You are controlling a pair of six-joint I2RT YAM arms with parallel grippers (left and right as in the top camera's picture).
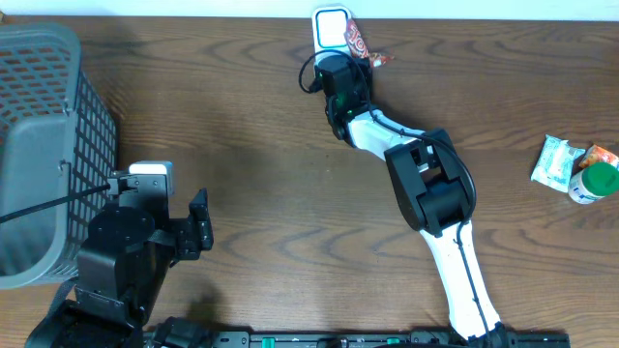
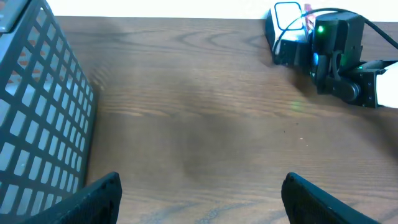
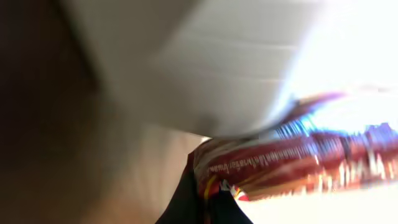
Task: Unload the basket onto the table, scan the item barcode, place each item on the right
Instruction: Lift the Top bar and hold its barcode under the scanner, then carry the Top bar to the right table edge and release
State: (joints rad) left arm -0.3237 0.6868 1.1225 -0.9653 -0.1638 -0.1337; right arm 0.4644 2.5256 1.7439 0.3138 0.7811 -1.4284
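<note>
Two arms work at your wood-grain table (image 1: 242, 126), and only the right one has anything in it. Your right gripper (image 1: 350, 60) reaches to the far edge with its fingers pressed together. They seem to pinch the lower edge of a crinkled snack packet (image 1: 360, 43), though the wrist camera is too blurred to show the exact contact. The packet is glossy red foil with white swirls and small print. It sits up against the right side of the scanner (image 1: 330, 26), a white, rounded-rectangle block with a thin blue rim. From the right wrist you see a smooth white slab filling the top of the view and the shiny red wrapper curving just beneath it. I cannot make out a barcode on it.

Your left gripper (image 2: 199, 204) hangs high over bare wood near the front of the table, well apart from the scanner. Its matt black fingers (image 2: 93, 200) are spread wide with nothing between them. Just to its left stands a grey plastic basket (image 1: 39, 145), with walls moulded as a grid of small square holes.

Well off to the right lie a pale, soft-looking wrapper (image 1: 555, 160) and a small round tub with a green lid (image 1: 594, 181), touching each other.
</note>
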